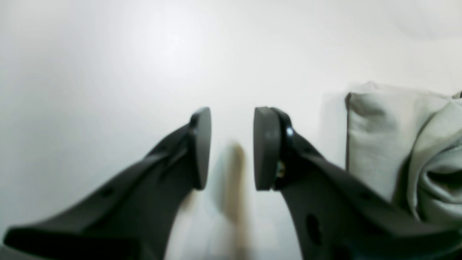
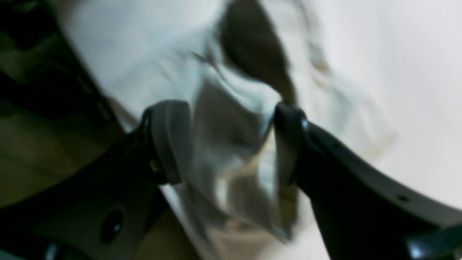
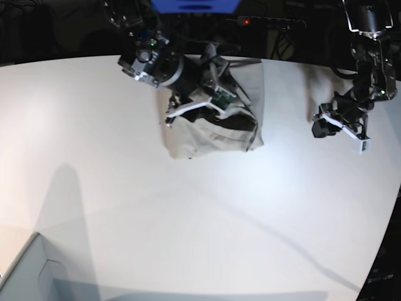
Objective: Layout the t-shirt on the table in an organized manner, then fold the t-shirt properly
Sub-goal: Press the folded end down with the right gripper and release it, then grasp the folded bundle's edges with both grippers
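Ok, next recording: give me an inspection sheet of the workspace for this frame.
Surface: white table, bare where visible.
Job's things: t-shirt bunched in a heap at the far edge, not laid out.
Clutter: pale grey box corner at the near edge.
Grippers: right pincer with cloth between its wide jaws, grip unclear through blur; left pincer open, empty, beside the shirt.
Cables: dark cables behind the table.
Surroundings: dark background with a red light.
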Robot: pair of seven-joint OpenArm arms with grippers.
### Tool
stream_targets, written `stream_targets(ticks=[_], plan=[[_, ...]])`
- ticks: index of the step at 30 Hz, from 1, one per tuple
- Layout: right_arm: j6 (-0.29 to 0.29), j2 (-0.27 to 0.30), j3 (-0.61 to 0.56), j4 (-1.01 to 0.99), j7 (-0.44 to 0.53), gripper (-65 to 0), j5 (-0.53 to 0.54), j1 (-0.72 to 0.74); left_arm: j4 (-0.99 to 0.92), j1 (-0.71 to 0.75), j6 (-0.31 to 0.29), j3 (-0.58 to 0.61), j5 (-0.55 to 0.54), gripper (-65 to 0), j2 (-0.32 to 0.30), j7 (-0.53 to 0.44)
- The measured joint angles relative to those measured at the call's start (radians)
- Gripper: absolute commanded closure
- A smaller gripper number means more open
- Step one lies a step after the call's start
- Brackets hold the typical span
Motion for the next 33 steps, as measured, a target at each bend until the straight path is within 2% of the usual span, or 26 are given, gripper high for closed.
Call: stream_targets(ticks=[4,7,12,15,17,19,22,25,28,30,33], plan=[[0.0,0.048,-0.138,-0.001,0.01,-36.7,0.005,-0.014,-0.002,0.0,0.0,0.0,0.0,-19.5,0.0,0.0],[0.0,0.085,-0.213,-0.003,0.0,-34.2,0.005,-0.016,-0.001,0.0,0.0,0.0,0.0,-19.5,-0.001,0.0],[0.0,0.095,-0.208,0.004,0.003,-33.3,0.005,-0.013,0.0,0.0,0.0,0.0,-0.004,-19.5,0.0,0.001],[0.0,0.107,-0.137,0.062,-0.001,-33.4,0.002,-0.03,0.029,0.005,0.003,-0.001,-0.003,-20.0,0.0,0.012],[0.0,0.111,-0.096,0.098,-0.001,-33.5,-0.002,-0.03,0.088,0.015,0.004,-0.003,0.0,-23.7,0.002,0.012],[0.0,0.111,-0.058,0.126,0.011,-33.5,0.0,-0.028,0.163,0.021,0.003,-0.018,-0.01,-31.1,0.009,0.012],[0.0,0.105,0.008,0.131,0.012,-33.5,0.005,-0.026,0.305,0.04,-0.002,-0.072,-0.018,-45.1,0.072,0.063],[0.0,0.089,0.067,0.131,0.008,-33.5,0.0,-0.022,0.411,0.054,0.001,-0.099,-0.006,-55.3,0.135,0.151],[0.0,0.068,0.116,0.131,0.01,-33.5,0.001,-0.021,0.471,0.053,0.0,-0.094,-0.006,-59.0,0.207,0.212],[0.0,0.053,0.133,0.131,0.009,-33.5,0.0,-0.021,0.478,0.046,-0.001,-0.092,-0.007,-59.0,0.259,0.238],[0.0,0.051,0.146,0.131,0.014,-33.5,0.004,-0.022,0.457,0.042,-0.001,-0.088,0.001,-59.0,0.301,0.243]])
